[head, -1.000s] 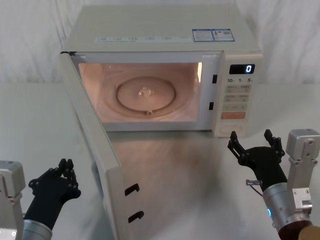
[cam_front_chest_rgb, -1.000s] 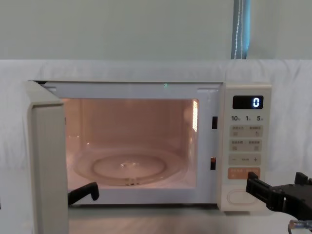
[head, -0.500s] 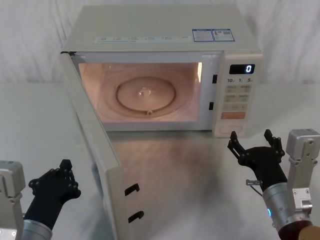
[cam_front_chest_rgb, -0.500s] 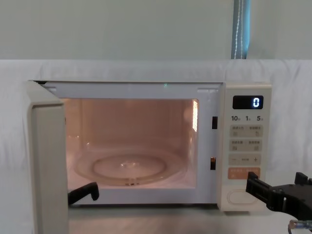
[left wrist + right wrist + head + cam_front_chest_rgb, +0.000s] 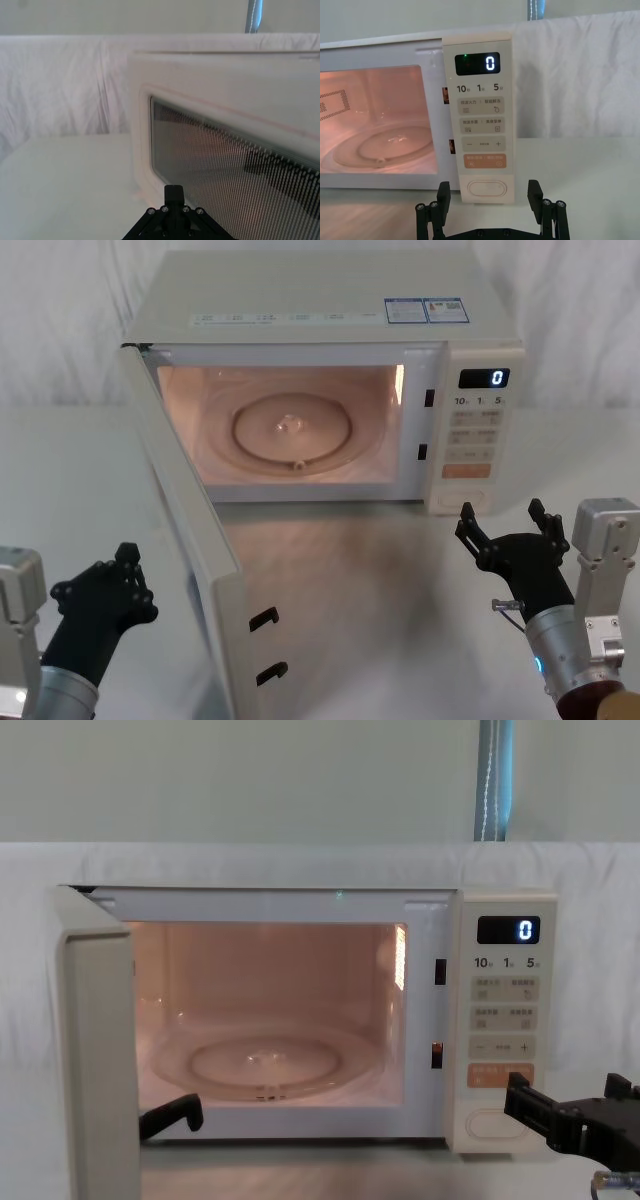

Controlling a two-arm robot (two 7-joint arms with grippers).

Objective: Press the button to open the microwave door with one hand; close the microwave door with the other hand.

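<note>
**Door swung wide, both grippers held back**

One microwave [image 5: 330,310] stands on the white counter [image 5: 400,590], its lit cavity showing a single glass turntable [image 5: 292,430]. The one microwave door [image 5: 195,530] stands open on its left hinge, swung out toward the robot; two black latch hooks [image 5: 264,618] stick out of its free edge. In the chest view the door is seen edge-on and its lower part is cut off by the frame.

Two grippers are in view. The right gripper [image 5: 503,525] hovers just in front of the control panel, jaws spread wide and holding nothing, apart from the panel. The left gripper [image 5: 122,570] sits low on the outer side of the door, near its window but not touching; its jaws look drawn close together and hold nothing.

On the panel: one black display [image 5: 477,64] reading "0", one orange key [image 5: 485,161], and one button [image 5: 484,188] at the very bottom, framed between the right jaws in the right wrist view. The small key labels are too fine to read.
</note>
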